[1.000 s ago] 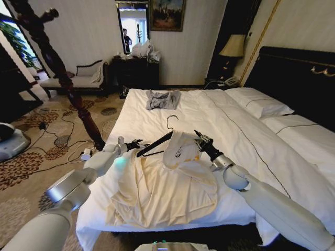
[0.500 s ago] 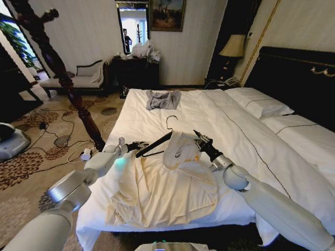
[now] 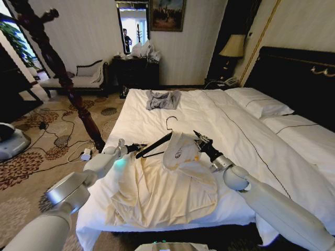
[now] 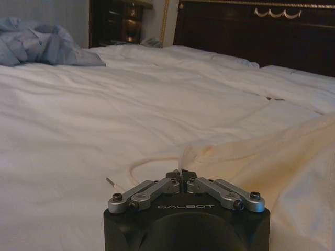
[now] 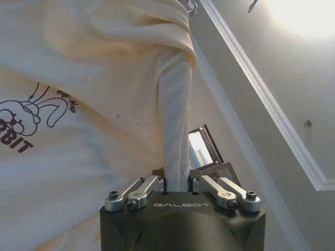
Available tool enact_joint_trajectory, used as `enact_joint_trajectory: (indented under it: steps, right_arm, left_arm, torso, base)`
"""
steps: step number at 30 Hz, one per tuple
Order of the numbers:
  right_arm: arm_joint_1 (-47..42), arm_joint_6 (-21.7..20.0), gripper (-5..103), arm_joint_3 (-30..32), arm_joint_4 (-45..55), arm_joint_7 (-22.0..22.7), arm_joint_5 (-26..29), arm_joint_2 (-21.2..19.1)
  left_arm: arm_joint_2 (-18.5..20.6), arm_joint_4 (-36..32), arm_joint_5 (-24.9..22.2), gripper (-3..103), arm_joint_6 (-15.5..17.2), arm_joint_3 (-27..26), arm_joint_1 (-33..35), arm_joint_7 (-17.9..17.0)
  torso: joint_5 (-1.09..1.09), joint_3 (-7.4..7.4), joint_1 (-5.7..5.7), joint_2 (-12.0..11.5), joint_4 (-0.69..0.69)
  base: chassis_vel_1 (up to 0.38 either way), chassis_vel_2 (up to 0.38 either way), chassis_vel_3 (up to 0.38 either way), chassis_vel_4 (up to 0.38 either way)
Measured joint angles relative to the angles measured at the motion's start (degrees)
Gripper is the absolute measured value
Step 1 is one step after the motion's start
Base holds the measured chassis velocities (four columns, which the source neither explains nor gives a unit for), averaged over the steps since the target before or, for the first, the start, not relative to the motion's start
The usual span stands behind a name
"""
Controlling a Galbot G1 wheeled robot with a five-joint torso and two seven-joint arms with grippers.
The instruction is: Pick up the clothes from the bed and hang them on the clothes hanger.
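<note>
right gripper (image 3: 197, 136) pinching clothes (image 3: 167, 183), hanger (image 3: 157, 142) near bed (image 3: 235, 130) edge

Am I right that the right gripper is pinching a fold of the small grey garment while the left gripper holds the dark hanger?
Not quite. The right gripper is shut on a fold of the cream garment with the printed emblem, as the right wrist view shows. The grey garment lies untouched farther up the bed. The left gripper is shut beside the dark hanger, not on it.

The clothes (image 3: 162, 188) — a cream, collared garment with a small dark emblem — lie spread over the near edge of the bed (image 3: 220, 120), one part lifted and draped over the clothes hanger (image 3: 157, 143). The hanger — thin, dark, silver-hooked — is tilted above the white duvet.
</note>
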Motion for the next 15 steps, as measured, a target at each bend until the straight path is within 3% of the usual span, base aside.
enact_joint_trajectory:
  steps: [6, 10, 15]
  right_arm:
    - [-0.4, -0.3, 19, 0.4, 0.0, 0.2, 0.1, 0.3]
    - [-0.7, -1.7, 19, 0.4, -0.1, 0.4, 1.8, 0.5]
    - [0.2, -2.4, 19, 0.3, -0.1, -0.4, 1.9, 0.5]
  left_arm:
    - [3.6, -8.5, -4.6, 1, 0.6, -4.2, 3.1, -6.0]
    - [8.8, -21.0, -10.5, 1, 1.7, -5.5, 6.1, -10.4]
    - [13.1, -29.0, -13.8, 1, 2.2, -6.9, 7.7, -12.4]
  torso:
    - [0.0, 0.0, 0.0, 0.0, 0.01]
    - [0.0, 0.0, 0.0, 0.0, 0.01]
    - [-0.01, -0.01, 0.0, 0.0, -0.01]
  base:
    - [0.0, 0.0, 0.0, 0.0]
    - [0.0, 0.0, 0.0, 0.0]
    - [0.0, 0.0, 0.0, 0.0]
